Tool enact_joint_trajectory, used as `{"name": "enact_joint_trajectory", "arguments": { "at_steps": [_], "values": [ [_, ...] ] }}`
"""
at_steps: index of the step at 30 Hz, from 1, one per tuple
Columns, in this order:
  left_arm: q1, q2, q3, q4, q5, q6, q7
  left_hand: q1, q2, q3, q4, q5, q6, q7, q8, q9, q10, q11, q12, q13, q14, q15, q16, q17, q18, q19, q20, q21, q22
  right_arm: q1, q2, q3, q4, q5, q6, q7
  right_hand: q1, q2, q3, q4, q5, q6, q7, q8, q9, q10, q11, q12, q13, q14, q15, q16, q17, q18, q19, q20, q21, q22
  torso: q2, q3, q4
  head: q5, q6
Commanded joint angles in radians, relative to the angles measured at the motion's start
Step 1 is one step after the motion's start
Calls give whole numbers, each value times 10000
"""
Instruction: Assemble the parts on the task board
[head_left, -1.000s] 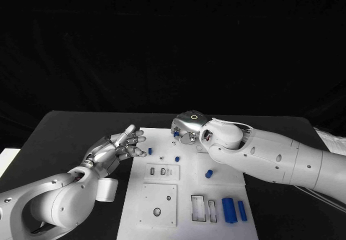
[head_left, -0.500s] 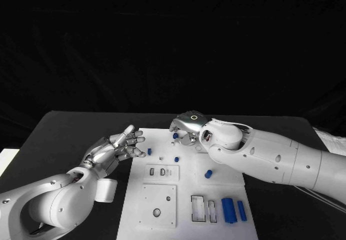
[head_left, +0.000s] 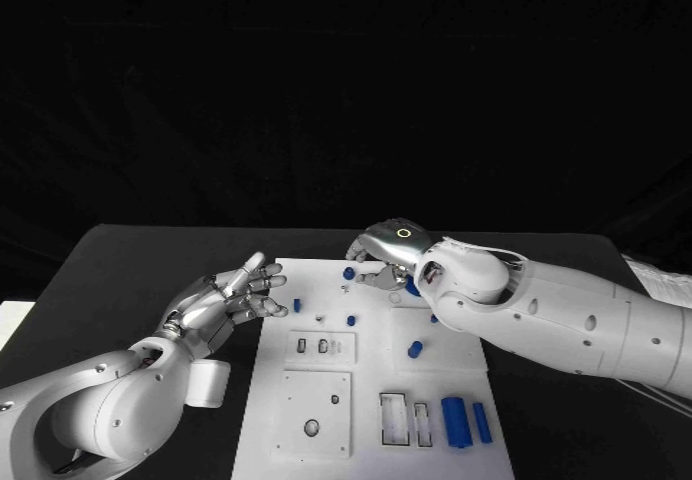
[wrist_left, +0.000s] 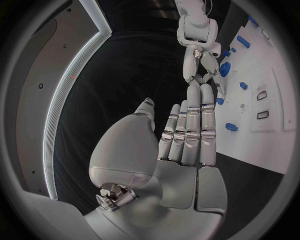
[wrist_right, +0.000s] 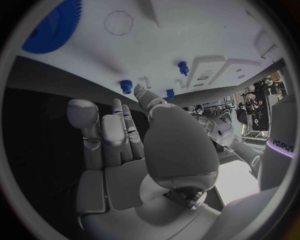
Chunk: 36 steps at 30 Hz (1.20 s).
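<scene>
The white task board (head_left: 375, 385) lies in the middle of the black table. Small blue parts stand on it: one (head_left: 349, 271) at its far edge, others (head_left: 297, 305) (head_left: 351, 320) (head_left: 415, 349) further in. Two long blue cylinders (head_left: 456, 420) lie at its near right. My right hand (head_left: 384, 266) hovers over the board's far end, fingers apart, holding nothing; a blue gear (wrist_right: 53, 25) lies just beyond its fingertips (wrist_right: 119, 107). My left hand (head_left: 231, 298) floats open beside the board's left edge, palm empty (wrist_left: 181, 150).
The board (wrist_left: 272, 75) has rectangular recesses (head_left: 325, 346) and slots (head_left: 397, 415) plus round holes (head_left: 312, 427). Black table surface (head_left: 130, 270) stretches to the left and behind. My right forearm (head_left: 577, 320) crosses above the board's right side.
My right hand has drifted slightly to the right, away from the small blue part at the far edge. The left hand stays open, almost still.
</scene>
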Motion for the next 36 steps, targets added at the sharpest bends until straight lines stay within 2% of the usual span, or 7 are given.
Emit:
{"name": "enact_joint_trajectory", "arguments": {
  "at_steps": [1, 6, 9, 11, 16, 21, 36],
  "values": [
    [16, -31, 7, 7, 9, 228, 24, 111, 3, 2, -42, -28, -68, -16, -37, -14, -55, -12, -35, -15, -90, 5, 21, 13, 16, -79, 13, 50, 17, 12, -519, 91, 514, 534, -724, -161, -168, -23, 22, 175, 99, 106, 40, 55, 11, 574, -83, 202, 101, 334, -77, 400, 635, -134, 205, -38, 440, 640, -35, 37, -109, -22, 42],
    [20, -19, 6, -76, 9, 252, 18, 113, 5, 2, -44, -27, -69, -17, -37, -14, -57, -11, -34, -15, -92, 6, 20, 15, 16, -81, 13, 51, 17, 93, -1539, 197, 1118, 2007, -435, -443, -482, -399, -446, 514, 690, -106, -67, 22, -29, 2422, -377, 1268, 847, 512, -301, 1144, 1809, -295, 525, -229, 1183, 1684, -111, 94, -233, -15, 56],
    [20, 6, 5, -124, 9, 267, 16, 130, 12, 5, -56, -25, -69, -21, -34, -13, -62, -12, -31, -15, -96, 6, 17, 22, 16, -87, 15, 54, 18, 121, -1921, 217, 1241, 2637, -118, -588, -474, -470, -935, 724, 986, -275, -149, 75, -20, 2885, -483, 2178, 1759, 587, -394, 1609, 2565, -403, 688, -348, 1636, 2316, -146, 129, -301, -14, 73],
    [20, 31, 5, -156, 9, 287, 12, 130, 12, 5, -56, -25, -69, -21, -34, -13, -62, -12, -31, -15, -96, 6, 17, 22, 16, -87, 15, 54, 18, 134, -2184, 227, 1295, 2973, 133, -718, -232, -370, -1508, 1037, 1209, -391, -210, 176, 20, 2491, -497, 4968, 4930, 597, -334, 1937, 3082, -433, 719, -415, 1929, 2688, -152, 167, -340, 0, 86],
    [19, 77, 4, -223, 9, 314, 5, 149, 21, 10, -70, -22, -70, -24, -32, -12, -66, -14, -27, -16, -99, 7, 15, 30, 16, -92, 16, 57, 20, 139, -2401, 234, 1244, 3197, 549, -929, -56, -285, -1999, 1705, 1270, -579, -94, 283, 45, 2590, -468, 9232, 9596, 715, -270, 2461, 4084, -573, 817, -259, 2415, 3399, -163, 225, -383, 9, 66],
    [18, 99, 4, -258, 9, 325, 5, 164, 27, 13, -81, -20, -69, -26, -30, -11, -69, -15, -25, -16, -102, 7, 14, 37, 17, -96, 17, 60, 21, 119, -2410, 235, 1124, 3193, 788, -1042, 128, -294, -2169, 2066, 1307, -647, -39, 396, 66, 2792, -349, 10876, 11433, 771, -253, 2684, 4546, -609, 848, -199, 2652, 3741, -162, 219, -380, -29, 60],
    [18, 110, 3, -273, 9, 337, 2, 164, 27, 13, -81, -20, -69, -26, -30, -11, -69, -15, -25, -16, -102, 7, 14, 37, 17, -96, 17, 60, 21, -196, -2144, 235, 779, 2981, 1220, -1109, 182, -310, -2277, 2255, 1373, -633, -23, 514, 87, 3123, -318, 11849, 12484, 820, -217, 2833, 4877, -643, 880, -169, 2822, 4000, -168, 183, -361, -36, -44]
  ]
}}
